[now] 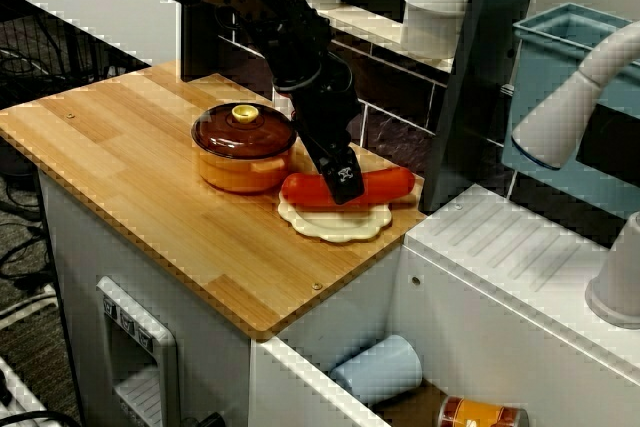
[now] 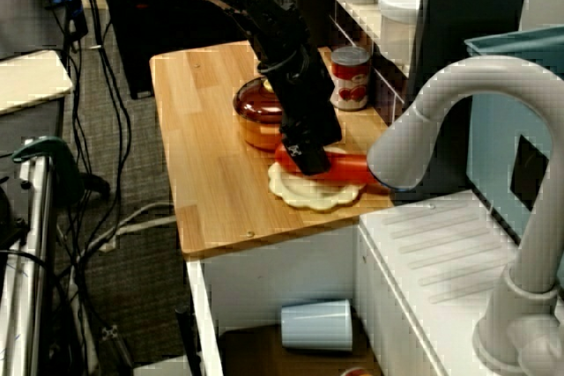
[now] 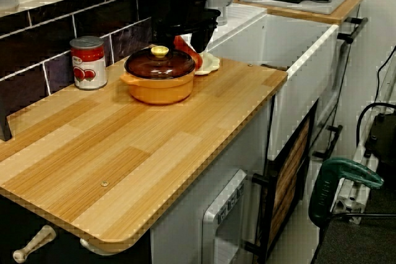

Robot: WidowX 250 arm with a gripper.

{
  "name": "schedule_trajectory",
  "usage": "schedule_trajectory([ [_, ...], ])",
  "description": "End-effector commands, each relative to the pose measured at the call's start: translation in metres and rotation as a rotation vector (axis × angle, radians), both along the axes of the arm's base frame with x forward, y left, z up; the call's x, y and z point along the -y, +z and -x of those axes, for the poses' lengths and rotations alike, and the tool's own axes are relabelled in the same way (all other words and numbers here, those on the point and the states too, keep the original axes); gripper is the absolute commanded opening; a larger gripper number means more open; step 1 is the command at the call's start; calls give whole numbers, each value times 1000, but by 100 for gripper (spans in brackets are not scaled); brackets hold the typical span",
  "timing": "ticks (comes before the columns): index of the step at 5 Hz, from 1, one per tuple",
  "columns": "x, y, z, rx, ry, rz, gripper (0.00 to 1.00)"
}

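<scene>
Slopes down as one black arm [image 1: 262, 2] from high behind the claw [image 1: 346, 179], bending at the wrist [image 1: 322, 97] just above it. Points the claw steeply downward, tips low. Hides in shadow whether the jaws stand apart or closed.

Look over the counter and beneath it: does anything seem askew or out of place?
A pale blue cup lies on its side in the sink, and the red sausage overhangs one end of its cream plate.

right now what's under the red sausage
A cream scalloped disc lies under the red sausage, flat on the wooden counter. The gripper covers the red sausage's middle, so how the two meet there is hidden.
</scene>
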State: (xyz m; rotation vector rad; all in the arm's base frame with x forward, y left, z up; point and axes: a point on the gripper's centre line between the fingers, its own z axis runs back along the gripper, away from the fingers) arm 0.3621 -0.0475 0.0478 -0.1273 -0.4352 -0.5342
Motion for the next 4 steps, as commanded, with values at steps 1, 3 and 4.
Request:
schedule_trajectory([
  [1, 2, 13, 1, 36, 3, -8, 100],
  [3, 4, 9, 4, 50, 17, -10, 0],
  [4, 2, 13, 6, 57, 22, -1, 0],
])
